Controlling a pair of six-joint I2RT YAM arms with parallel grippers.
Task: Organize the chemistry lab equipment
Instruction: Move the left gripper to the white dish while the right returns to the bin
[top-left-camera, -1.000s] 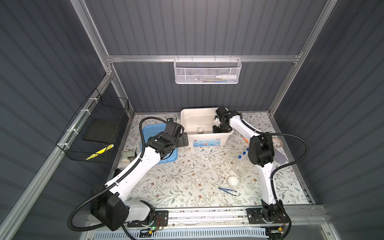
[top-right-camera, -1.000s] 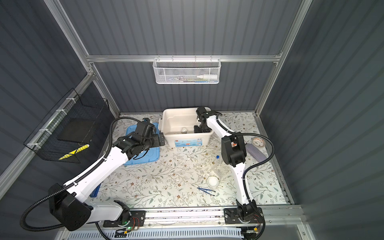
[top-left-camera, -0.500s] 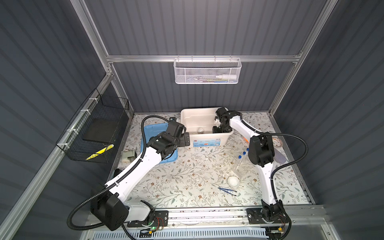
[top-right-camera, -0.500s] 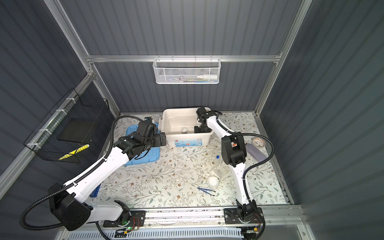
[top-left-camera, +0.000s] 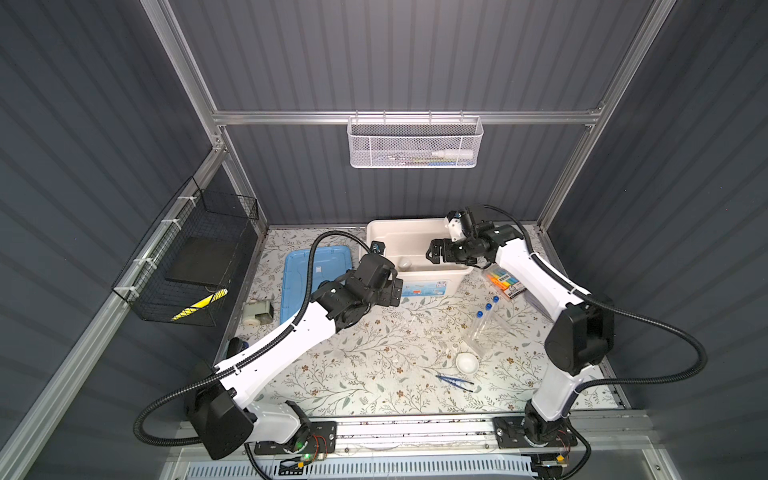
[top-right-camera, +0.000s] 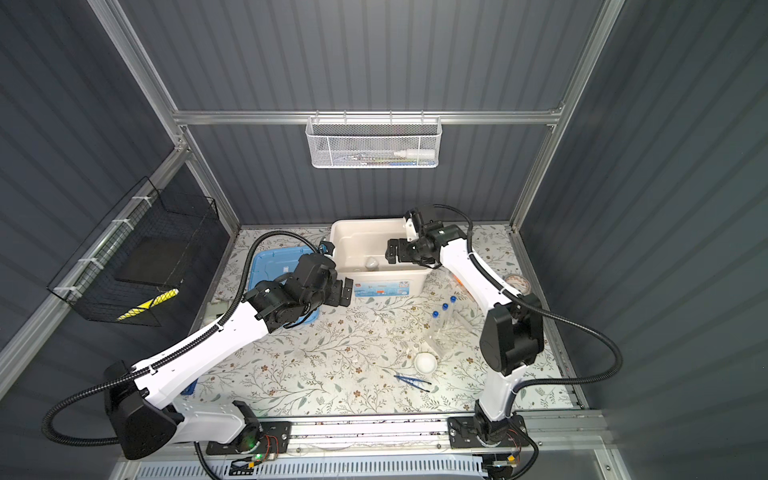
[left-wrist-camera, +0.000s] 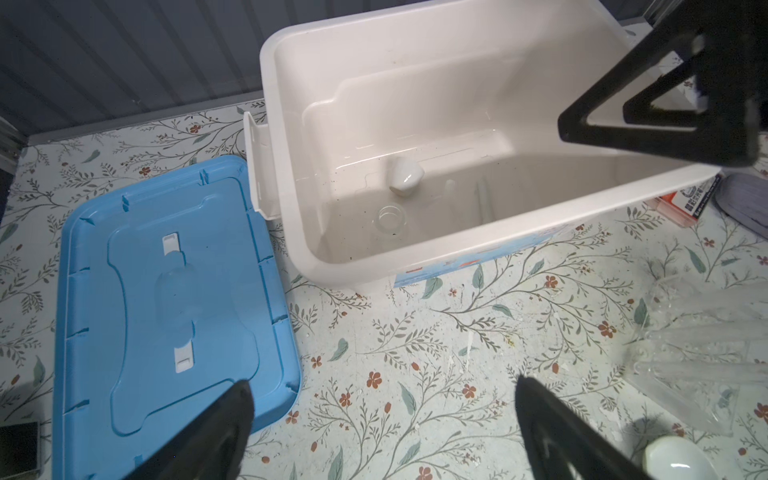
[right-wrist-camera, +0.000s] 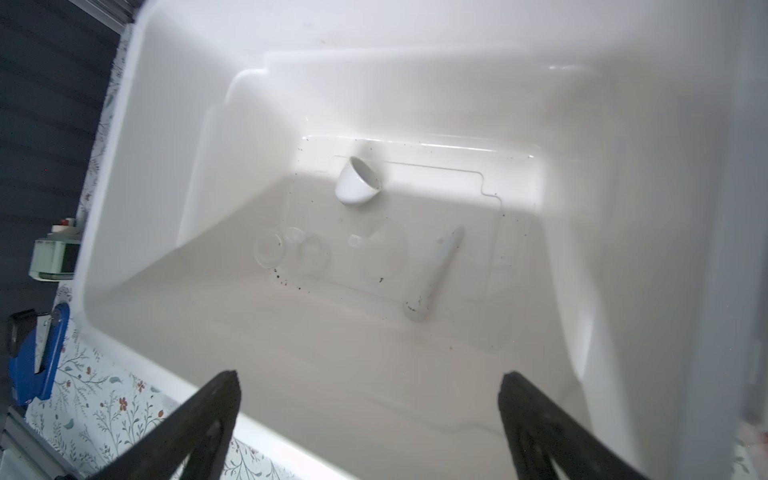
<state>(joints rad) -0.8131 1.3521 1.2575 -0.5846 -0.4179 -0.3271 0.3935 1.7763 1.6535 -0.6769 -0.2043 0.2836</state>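
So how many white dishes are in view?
2. One dish lies on its side inside the white bin; the other dish sits on the table by the clear rack, near the tweezers.

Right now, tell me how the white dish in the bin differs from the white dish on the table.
The dish in the bin lies tipped on its side; the dish on the table stands upright, mouth up. The dish in the bin has the pestle nearby; the dish on the table sits between the clear rack and tweezers. Both are small and white.
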